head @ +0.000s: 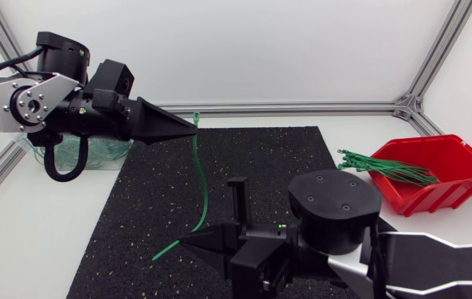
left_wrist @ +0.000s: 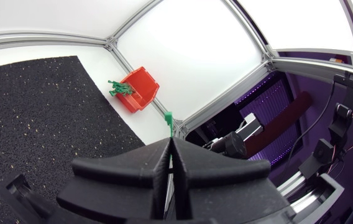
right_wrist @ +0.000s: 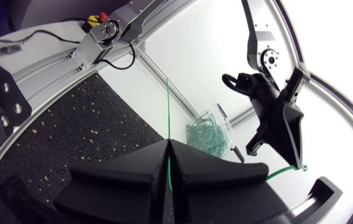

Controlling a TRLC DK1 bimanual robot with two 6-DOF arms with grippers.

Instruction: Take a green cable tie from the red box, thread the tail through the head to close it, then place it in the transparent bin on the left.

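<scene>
Left gripper [head: 188, 125] had its fingers pinched shut on the green cable tie [head: 204, 187] right at the head end. The head poked out just past the tips, in the air over the far side of the black mat [head: 136, 199]. Right gripper [head: 188, 242] was clamped on the same tie near the tail, with a short free length sticking out beyond its fingers, well above the mat. Between the two grips the tie hung in a loose bow — tail not yet through the head.

Handling, my read: a thin plastic strap, near weightless, springy along its length, slick on the flat faces. It would bow rather than kink, and could twist in a pinch. Sensible holds looked like the ones in place: one just behind the head so the slot stays exposed and steady, the other close behind the tail tip so the free end is stiff enough to aim. Too much free tail and it would wander off the slot.

Red box [head: 435, 174] sat at the right of the surface [head: 36, 241], with spare ties [head: 381, 166] lying over its rim. Transparent bin [head: 107, 154] was at the left under the left arm — closed loops inside.
</scene>
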